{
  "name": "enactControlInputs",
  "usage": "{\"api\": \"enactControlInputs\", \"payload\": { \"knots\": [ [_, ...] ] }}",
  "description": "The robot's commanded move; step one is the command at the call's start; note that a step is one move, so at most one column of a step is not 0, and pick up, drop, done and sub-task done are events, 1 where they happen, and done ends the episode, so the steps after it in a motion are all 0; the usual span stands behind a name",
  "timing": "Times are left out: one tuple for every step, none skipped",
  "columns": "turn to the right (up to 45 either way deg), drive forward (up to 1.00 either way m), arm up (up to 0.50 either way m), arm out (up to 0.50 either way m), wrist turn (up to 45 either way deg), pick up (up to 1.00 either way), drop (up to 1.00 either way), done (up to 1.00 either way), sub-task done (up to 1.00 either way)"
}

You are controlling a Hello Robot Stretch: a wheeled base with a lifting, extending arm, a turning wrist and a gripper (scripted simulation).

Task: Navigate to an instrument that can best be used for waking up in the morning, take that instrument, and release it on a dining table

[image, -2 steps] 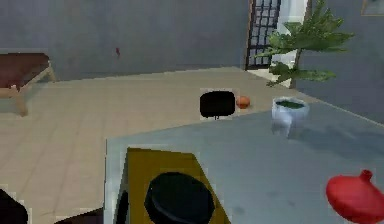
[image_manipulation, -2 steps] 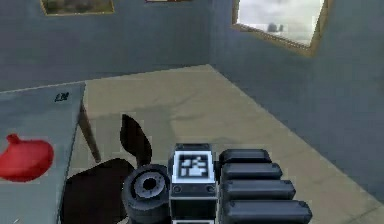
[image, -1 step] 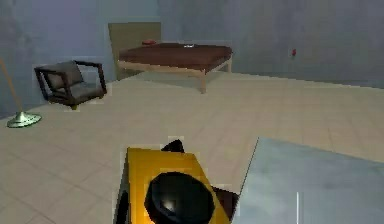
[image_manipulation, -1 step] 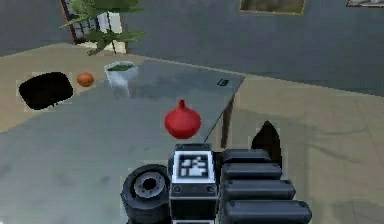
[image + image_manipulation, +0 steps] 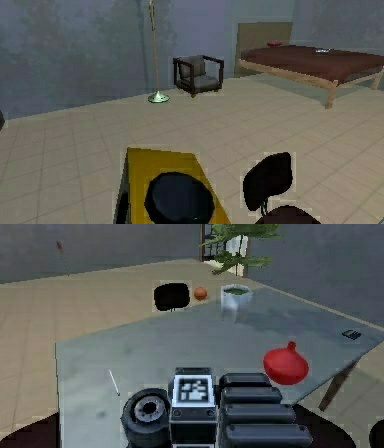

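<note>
Fwd view looks ahead and somewhat down, over tiled floor (image 5: 80, 130) to the blue wall (image 5: 70, 50) and bed (image 5: 310, 62) far off; yellow box (image 5: 150, 161) v. close at btm edge. Arm side view sits close over the grey tabletop (image 5: 120, 344), facing across to its far edge. I get a black chair (image 5: 268, 180) btm right fwd and a black chair (image 5: 170, 296) past that far edge; same one? Can't tell.

Bed (image 5: 320, 62), armchair (image 5: 199, 74), floor lamp (image 5: 158, 97), black chair (image 5: 268, 180)
</note>
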Motion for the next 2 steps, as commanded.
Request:
{"api": "enactControlInputs", "payload": {
  "knots": [
    [0.0,0.00,0.00,0.48,0.0,0.00,0.00,0.00,0.00],
    [0.0,0.00,0.00,0.00,45.0,0.00,0.00,0.00,0.00]
  ]
}}
